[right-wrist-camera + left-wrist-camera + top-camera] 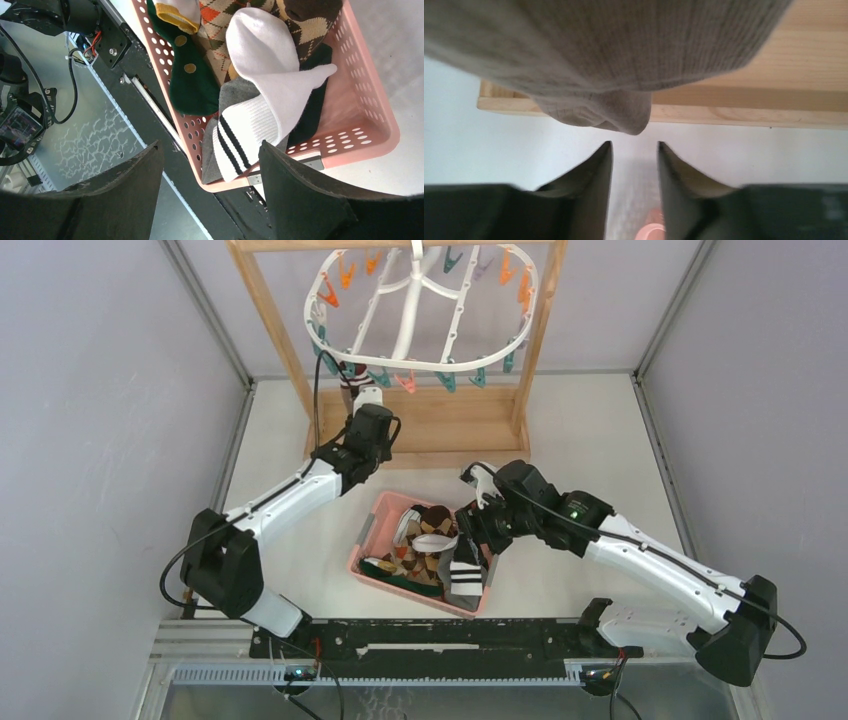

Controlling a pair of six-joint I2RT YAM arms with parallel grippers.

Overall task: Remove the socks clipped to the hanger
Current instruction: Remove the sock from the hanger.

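Left gripper [634, 146]: hovered half-parted, empty, grey sock [599, 50] just ahead, probably aligned to tug it off hanger [408, 325].

Pink perforated basket [370, 135], white black-striped sock [240, 140], green dotted sock [192, 85], white hanger [409, 315].

This is a robot test cell in a lab. Plain grey panel walls [90, 390] box in a white table [600, 430], two robot arms [290, 490] are bolted to a black rail [440, 638], and bare cables [75, 97] trail beside it.
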